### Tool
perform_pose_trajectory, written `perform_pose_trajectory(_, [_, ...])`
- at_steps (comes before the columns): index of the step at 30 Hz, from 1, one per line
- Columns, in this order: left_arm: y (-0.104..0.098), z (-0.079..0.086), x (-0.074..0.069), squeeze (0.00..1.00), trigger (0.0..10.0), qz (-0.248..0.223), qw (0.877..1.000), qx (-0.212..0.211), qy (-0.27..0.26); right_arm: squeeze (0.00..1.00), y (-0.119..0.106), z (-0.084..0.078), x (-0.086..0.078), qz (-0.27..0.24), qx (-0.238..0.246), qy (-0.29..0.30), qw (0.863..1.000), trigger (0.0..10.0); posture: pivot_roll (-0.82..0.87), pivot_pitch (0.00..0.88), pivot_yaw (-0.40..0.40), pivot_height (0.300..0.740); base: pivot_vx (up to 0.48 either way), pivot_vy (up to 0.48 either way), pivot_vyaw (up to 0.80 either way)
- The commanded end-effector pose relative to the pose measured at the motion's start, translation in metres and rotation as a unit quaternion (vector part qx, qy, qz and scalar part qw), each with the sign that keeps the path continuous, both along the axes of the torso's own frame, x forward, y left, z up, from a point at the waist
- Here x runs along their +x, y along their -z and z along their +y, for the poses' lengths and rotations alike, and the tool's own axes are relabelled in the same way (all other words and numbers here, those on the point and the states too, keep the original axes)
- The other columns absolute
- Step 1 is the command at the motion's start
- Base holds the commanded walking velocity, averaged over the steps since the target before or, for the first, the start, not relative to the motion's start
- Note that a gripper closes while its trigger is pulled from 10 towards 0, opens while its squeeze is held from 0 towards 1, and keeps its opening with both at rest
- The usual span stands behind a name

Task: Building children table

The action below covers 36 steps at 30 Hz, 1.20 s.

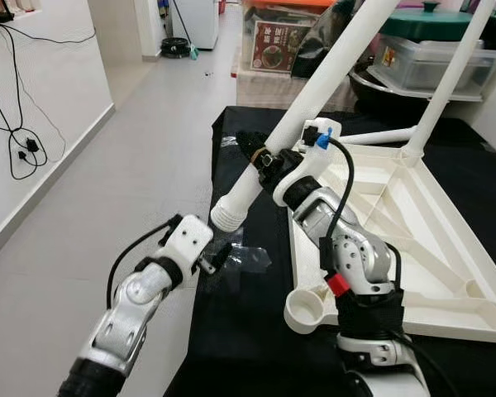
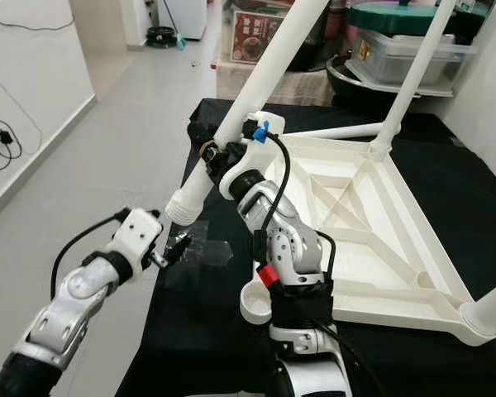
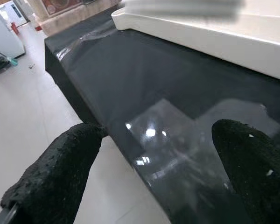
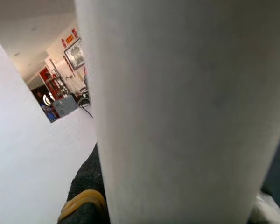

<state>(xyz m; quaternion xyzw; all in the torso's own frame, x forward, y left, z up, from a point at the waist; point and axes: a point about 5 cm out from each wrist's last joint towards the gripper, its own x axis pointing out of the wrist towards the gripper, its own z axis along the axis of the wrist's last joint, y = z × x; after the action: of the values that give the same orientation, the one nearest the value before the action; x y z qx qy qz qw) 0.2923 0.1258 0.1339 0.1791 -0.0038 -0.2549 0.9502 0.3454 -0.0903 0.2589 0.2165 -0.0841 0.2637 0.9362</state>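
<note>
Table top (image 1: 397, 240) lay upside down on the black-covered desk (image 1: 231, 331), one corner socket (image 1: 306, 310) near the front edge. In the eye views the right gripper (image 1: 256, 153) was clamped on a loose white leg (image 1: 306, 107); I judge the next move is aiming its ribbed end into that socket. In the left wrist view the left gripper (image 3: 149, 172) hung with fingers apart over the desk's left edge. Chinese writing was visible on a box behind the desk.

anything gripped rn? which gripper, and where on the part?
Right gripper is shut on the loose white table leg, near its threaded lower end. Left gripper is open over the black cloth, holding nothing.
</note>
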Motion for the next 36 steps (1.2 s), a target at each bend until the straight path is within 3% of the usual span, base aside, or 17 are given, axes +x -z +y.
perform_pose_trajectory(1, [0.001,-0.001,-0.013,0.00,10.0,0.004,1.000,-0.009,0.002,0.00,-0.004,-0.018,0.003,-0.027,-0.022,0.038,0.999,10.0,0.06,0.000,-0.084,0.740,0.000,0.000,0.00])
perform_pose_trajectory(6, [0.003,-0.004,-0.029,0.00,10.0,0.010,0.999,-0.049,-0.020,0.00,0.006,-0.038,0.000,-0.036,-0.061,0.088,0.994,10.0,0.07,0.004,-0.089,0.740,0.000,0.000,0.00])
perform_pose_trajectory(7, [0.003,-0.008,-0.038,0.00,10.0,0.009,0.997,-0.067,-0.034,0.00,0.013,-0.045,-0.005,-0.042,-0.094,0.111,0.988,10.0,0.07,0.006,-0.090,0.740,0.000,0.000,0.00])
perform_pose_trajectory(10, [0.003,-0.010,-0.042,0.00,10.0,0.007,0.997,-0.072,-0.038,0.00,0.017,-0.047,-0.007,-0.042,-0.105,0.118,0.987,10.0,0.07,0.006,-0.090,0.740,0.000,0.000,0.00])
perform_pose_trajectory(13, [0.008,-0.027,-0.061,0.00,10.0,0.023,0.994,-0.100,-0.039,0.00,0.028,-0.050,-0.015,-0.028,-0.116,0.127,0.985,10.0,0.06,0.010,-0.093,0.740,0.000,0.000,0.00])
perform_pose_trajectory(19, [0.015,-0.040,-0.078,0.00,10.0,0.040,0.994,-0.097,-0.030,0.00,0.029,-0.053,-0.018,-0.035,-0.113,0.121,0.986,10.0,0.06,0.015,-0.099,0.740,0.000,0.000,-0.13])
perform_pose_trajectory(36, [0.019,-0.036,-0.085,0.00,10.0,0.066,0.990,-0.109,-0.068,0.00,0.033,-0.044,-0.023,-0.045,-0.123,0.099,0.986,10.0,0.07,0.000,-0.105,0.740,0.000,0.000,-0.05])
